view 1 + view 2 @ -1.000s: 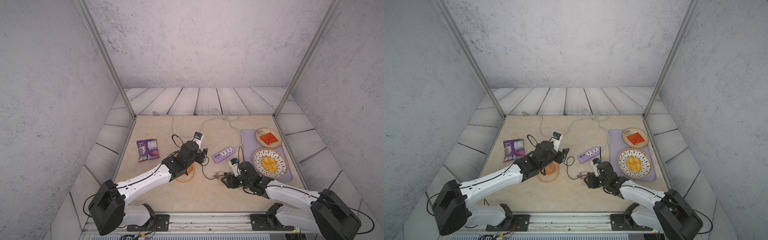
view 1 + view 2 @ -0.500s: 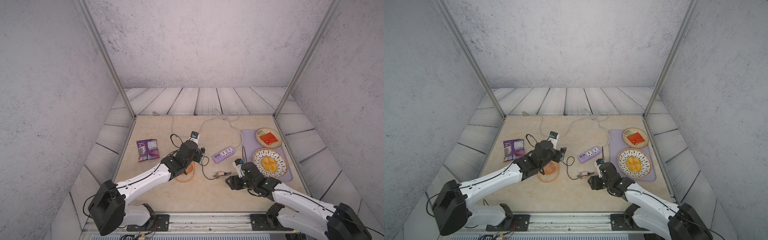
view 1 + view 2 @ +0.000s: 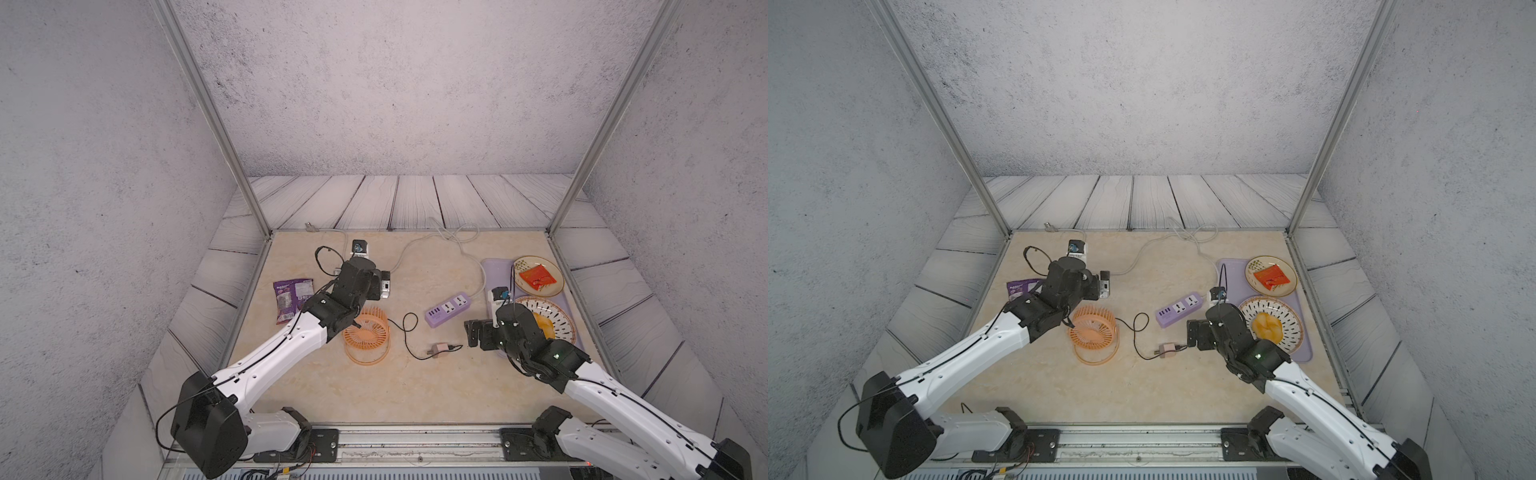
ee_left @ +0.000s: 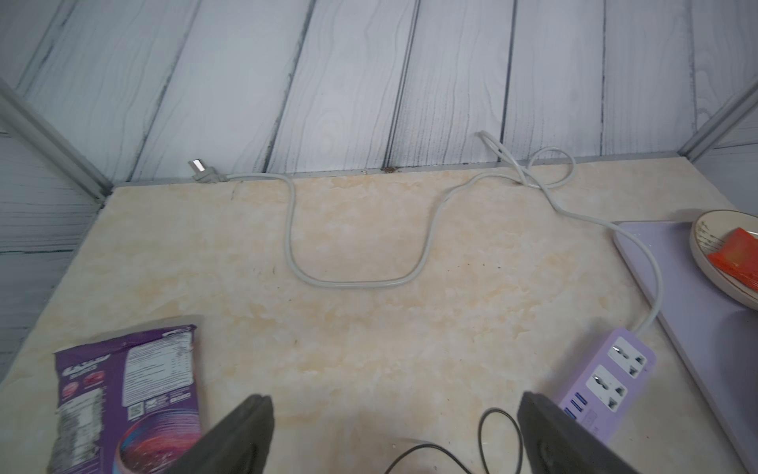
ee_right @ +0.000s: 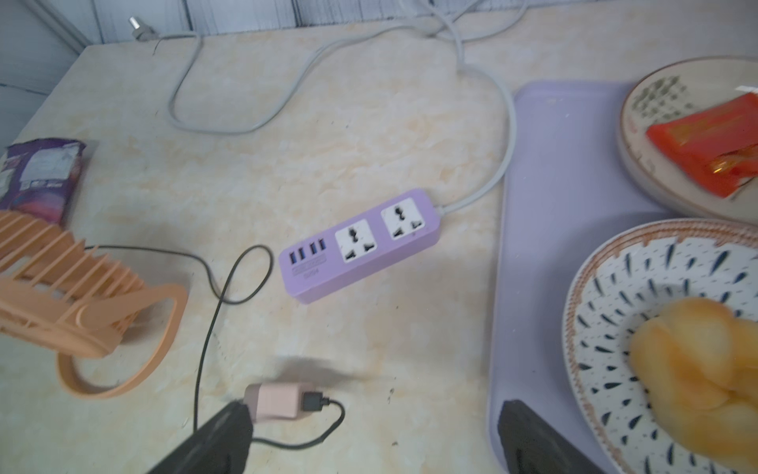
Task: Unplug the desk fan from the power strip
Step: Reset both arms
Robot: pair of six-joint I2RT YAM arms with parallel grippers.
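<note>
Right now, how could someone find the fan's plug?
On the marbled beige table, find the round orange desk fan. Follow its thin black cord to the small pinkish plug lying loose. Unlike the lavender power strip nearby, it is tiny, blocky and pink.

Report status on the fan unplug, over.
Left gripper open, right gripper open, both empty. Desk fan plug out, on table, apart from power strip. Nothing in the way.
</note>
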